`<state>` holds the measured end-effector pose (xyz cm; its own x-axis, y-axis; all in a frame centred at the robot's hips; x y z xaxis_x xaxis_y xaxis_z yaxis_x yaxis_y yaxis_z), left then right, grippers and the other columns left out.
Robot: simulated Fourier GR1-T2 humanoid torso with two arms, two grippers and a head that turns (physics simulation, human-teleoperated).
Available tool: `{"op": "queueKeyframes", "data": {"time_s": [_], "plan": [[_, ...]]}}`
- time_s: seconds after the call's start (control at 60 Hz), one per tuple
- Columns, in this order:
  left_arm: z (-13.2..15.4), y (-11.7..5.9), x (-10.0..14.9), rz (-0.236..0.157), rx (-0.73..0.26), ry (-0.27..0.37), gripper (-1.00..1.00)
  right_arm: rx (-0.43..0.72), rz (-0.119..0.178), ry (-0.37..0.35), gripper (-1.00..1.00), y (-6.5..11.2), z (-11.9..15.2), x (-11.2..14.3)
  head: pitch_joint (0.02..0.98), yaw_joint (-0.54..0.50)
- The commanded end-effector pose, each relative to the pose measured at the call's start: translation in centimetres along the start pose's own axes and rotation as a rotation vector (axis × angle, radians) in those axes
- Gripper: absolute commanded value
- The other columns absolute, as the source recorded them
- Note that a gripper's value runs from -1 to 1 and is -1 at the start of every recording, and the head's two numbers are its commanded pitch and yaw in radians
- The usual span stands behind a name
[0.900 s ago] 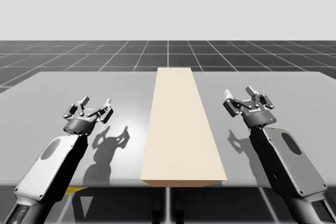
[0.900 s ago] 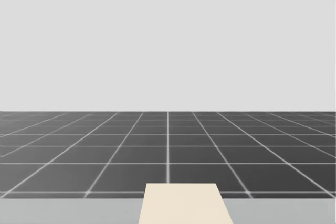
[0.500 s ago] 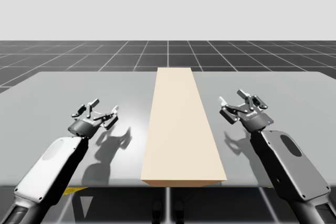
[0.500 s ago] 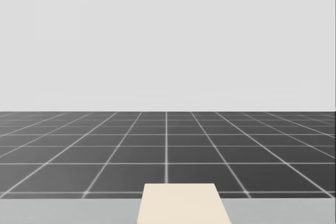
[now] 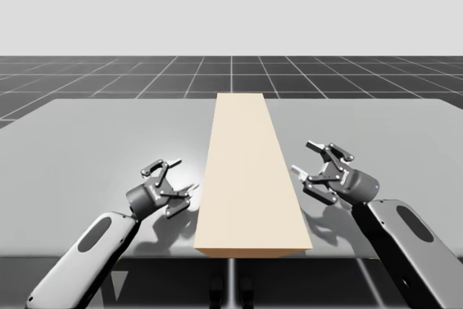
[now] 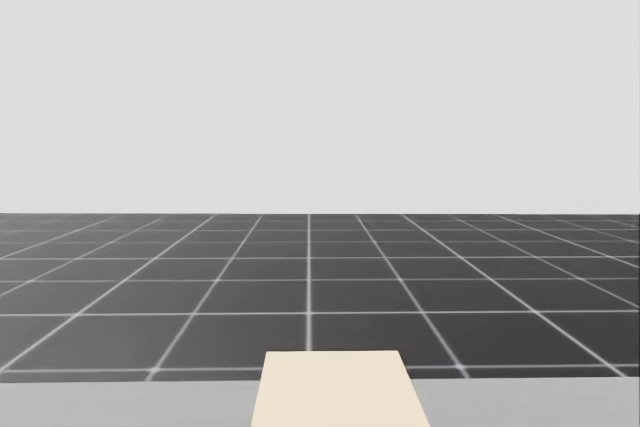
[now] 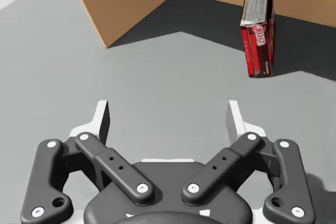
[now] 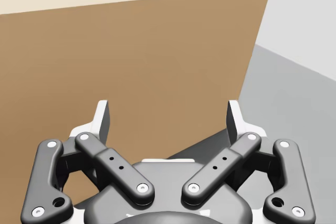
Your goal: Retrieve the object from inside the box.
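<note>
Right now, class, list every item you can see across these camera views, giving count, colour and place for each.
table: one, grey, under everything.
large box: one, tan top, brown sides, lengthwise down the table's middle.
small box: one, red, upright in shadow near the large box's brown wall, not touching it.
floor: dark, gridded, beyond the table.
left gripper: one, dark grey, open, left of the large box.
right gripper: one, dark grey, open, facing its brown side.

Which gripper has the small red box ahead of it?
The left gripper: the red box stands upright ahead of it. The right gripper instead faces the brown wall of the tan box.
</note>
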<state>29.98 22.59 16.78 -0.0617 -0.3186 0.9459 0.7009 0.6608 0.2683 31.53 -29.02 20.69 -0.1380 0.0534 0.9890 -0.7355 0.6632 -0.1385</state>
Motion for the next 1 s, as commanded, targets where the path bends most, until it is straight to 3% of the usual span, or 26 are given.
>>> {"op": "queueKeyframes", "data": {"time_s": [0.017,0.117,0.183,0.217,0.25,0.317,0.517,1.0], "plan": [[-0.1,-2.8,1.0,-0.021,-0.119,0.001,-1.0,0.072,0.007,0.004,-1.0,1.3,0.3,0.0,0.087,-0.02],[-0.3,-3.5,1.4,-0.015,-0.168,-0.001,-1.0,0.079,0.011,0.003,-1.0,1.4,0.4,0.0,0.085,-0.02],[-0.9,-3.6,1.4,-0.045,-0.177,-0.009,-1.0,0.085,0.018,0.006,-1.0,1.5,0.4,0.0,0.085,-0.02],[-1.2,-3.5,1.5,-0.025,-0.202,0.003,-1.0,0.089,0.024,0.008,-1.0,1.6,0.4,-0.1,0.086,-0.02],[-1.7,-3.2,1.6,-0.039,-0.202,0.01,-1.0,0.092,0.029,0.01,-1.0,1.7,0.4,-0.1,0.087,-0.02],[-2.7,-2.6,1.6,-0.001,-0.218,0.011,-1.0,0.098,0.036,0.014,-1.0,1.8,0.4,-0.2,0.085,-0.02],[-6.1,-1.1,1.2,0.034,-0.211,0.03,-1.0,0.107,0.041,0.016,-1.0,2.0,0.5,-0.2,0.09,-0.02],[-14.0,-3.6,1.1,0.117,-0.299,0.038,-1.0,0.12,0.05,0.031,-1.0,2.1,1.1,-0.3,0.103,-0.03]]}}
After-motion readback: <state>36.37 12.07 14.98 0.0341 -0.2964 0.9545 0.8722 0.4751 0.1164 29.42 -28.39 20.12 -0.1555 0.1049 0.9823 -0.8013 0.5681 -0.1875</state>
